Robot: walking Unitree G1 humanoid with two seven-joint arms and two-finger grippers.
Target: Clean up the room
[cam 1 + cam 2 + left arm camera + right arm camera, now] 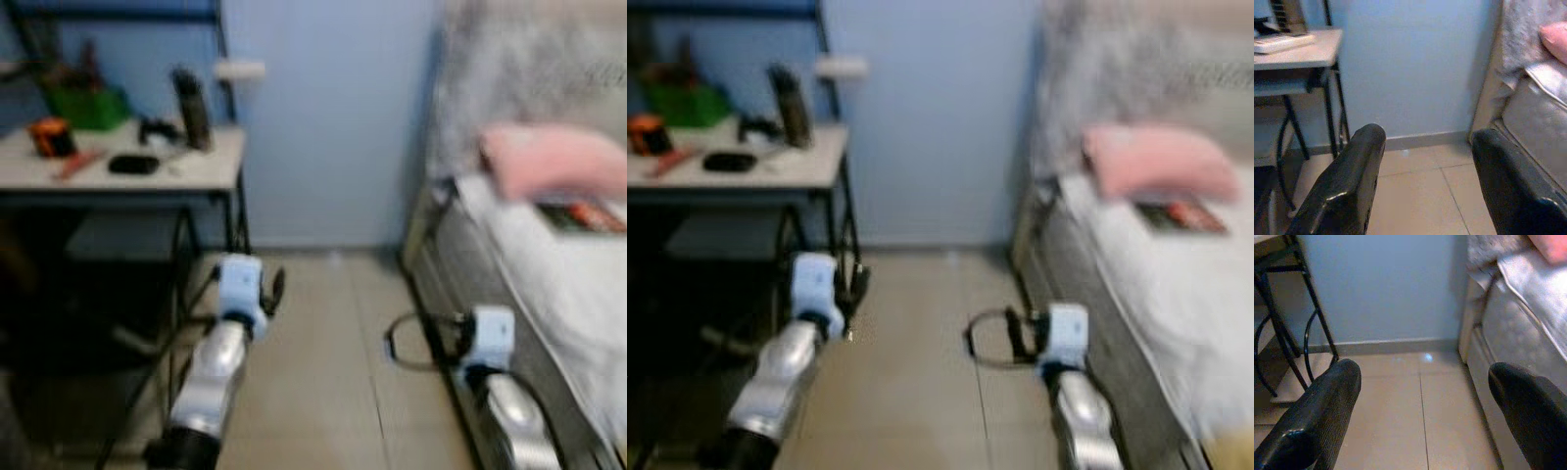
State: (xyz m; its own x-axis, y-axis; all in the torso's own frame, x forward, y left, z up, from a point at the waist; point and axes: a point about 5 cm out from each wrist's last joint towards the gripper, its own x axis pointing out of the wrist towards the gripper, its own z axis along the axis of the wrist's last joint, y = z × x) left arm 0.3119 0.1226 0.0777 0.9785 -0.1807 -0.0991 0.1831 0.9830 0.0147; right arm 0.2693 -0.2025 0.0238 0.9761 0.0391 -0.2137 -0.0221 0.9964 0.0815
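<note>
Fingers spread wide on the left gripper (1422, 188) and right gripper (1425, 418), both empty; it's approaching, likely next choosing something off the desk (196, 174).

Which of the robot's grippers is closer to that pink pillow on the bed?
The right gripper. It is held up beside the bed, higher than the pink pillow. The left gripper is across the floor, by the desk.
</note>
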